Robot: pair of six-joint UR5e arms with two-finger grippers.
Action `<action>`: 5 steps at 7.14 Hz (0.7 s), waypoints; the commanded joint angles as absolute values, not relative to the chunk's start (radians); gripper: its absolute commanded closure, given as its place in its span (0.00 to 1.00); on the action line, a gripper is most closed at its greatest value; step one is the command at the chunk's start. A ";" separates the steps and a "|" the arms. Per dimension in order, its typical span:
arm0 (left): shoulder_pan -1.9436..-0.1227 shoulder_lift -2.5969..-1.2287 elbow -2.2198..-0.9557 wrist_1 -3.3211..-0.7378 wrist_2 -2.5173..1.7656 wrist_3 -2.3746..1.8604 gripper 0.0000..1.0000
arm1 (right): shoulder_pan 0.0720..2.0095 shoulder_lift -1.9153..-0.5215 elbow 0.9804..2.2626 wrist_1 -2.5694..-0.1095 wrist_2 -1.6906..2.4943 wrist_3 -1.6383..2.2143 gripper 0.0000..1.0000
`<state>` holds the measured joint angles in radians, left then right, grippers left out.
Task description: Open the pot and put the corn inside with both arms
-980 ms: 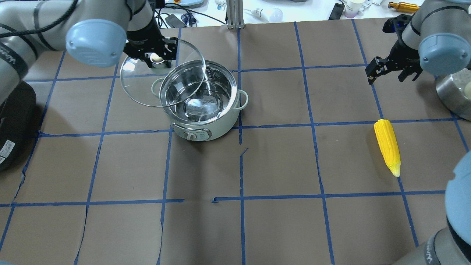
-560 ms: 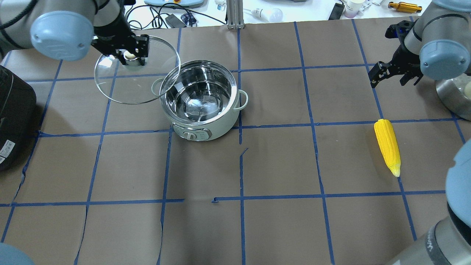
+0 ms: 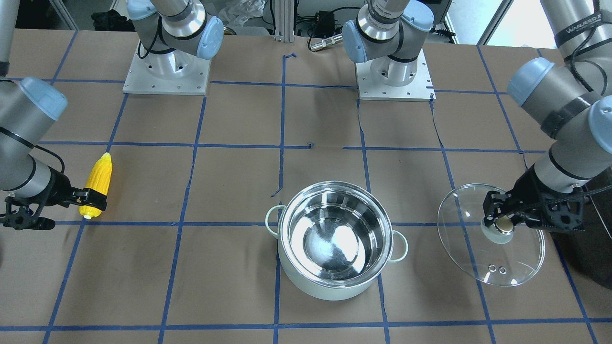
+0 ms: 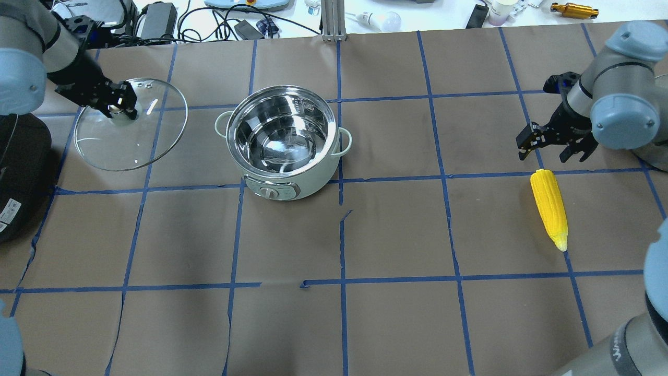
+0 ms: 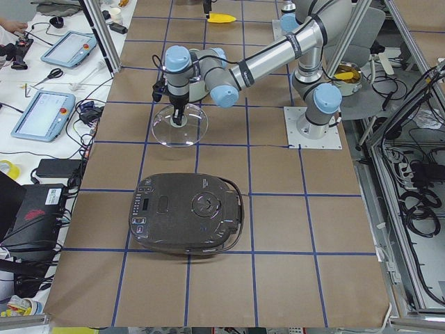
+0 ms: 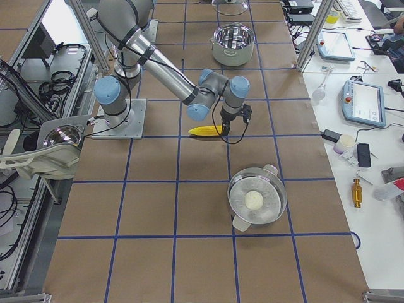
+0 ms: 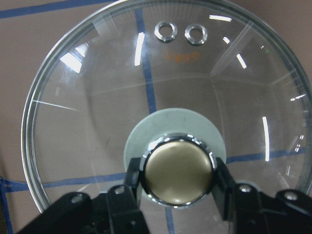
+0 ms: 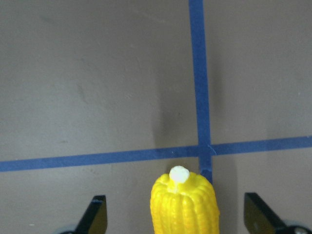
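The mint-green pot point(image 4: 292, 184) stands open left of centre, its steel inside empty; it also shows in the front view point(image 3: 330, 289). My left gripper point(image 4: 121, 108) is shut on the gold knob point(image 7: 178, 170) of the glass lid point(image 4: 130, 141) and holds the lid to the left of the pot, low over the table point(image 3: 502, 260). The yellow corn point(image 4: 549, 208) lies flat at the right, pointed tip toward me. My right gripper point(image 4: 552, 150) is open just above the corn's blunt end point(image 8: 185, 204), with one finger on each side of it.
A large black appliance point(image 4: 15, 177) sits at the left edge, close to the lid. A steel bowl point(image 4: 639, 141) with a white ball in it stands at the right edge behind my right arm. Cables and tools lie beyond the far edge.
My left gripper has carried the lid leftward, off the pot's rim and fully clear of it. My right gripper has moved down toward the corn's blunt end.
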<state>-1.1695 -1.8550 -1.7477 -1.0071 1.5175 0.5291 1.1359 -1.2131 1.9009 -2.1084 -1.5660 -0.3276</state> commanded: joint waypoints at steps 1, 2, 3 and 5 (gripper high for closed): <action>-1.158 -1.879 -1.874 -0.821 1.509 0.554 0.74 | 1.126 -1.221 1.965 -2.126 -1.572 -0.325 0.01; -1.160 -1.890 -1.876 -0.828 1.508 0.540 0.74 | 1.126 -1.223 1.977 -2.129 -1.615 -0.327 0.07; -1.160 -1.893 -1.879 -0.831 1.508 0.546 0.74 | 1.126 -1.223 1.977 -2.128 -1.641 -0.331 0.31; -1.158 -1.893 -1.914 -0.816 1.511 0.537 0.58 | 1.130 -1.227 1.994 -2.126 -1.644 -0.321 0.68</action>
<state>-1.1586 -1.8926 -1.8882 -0.8291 1.5087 0.5431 1.1269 -1.2239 1.9846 -2.1233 -1.6362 -0.3269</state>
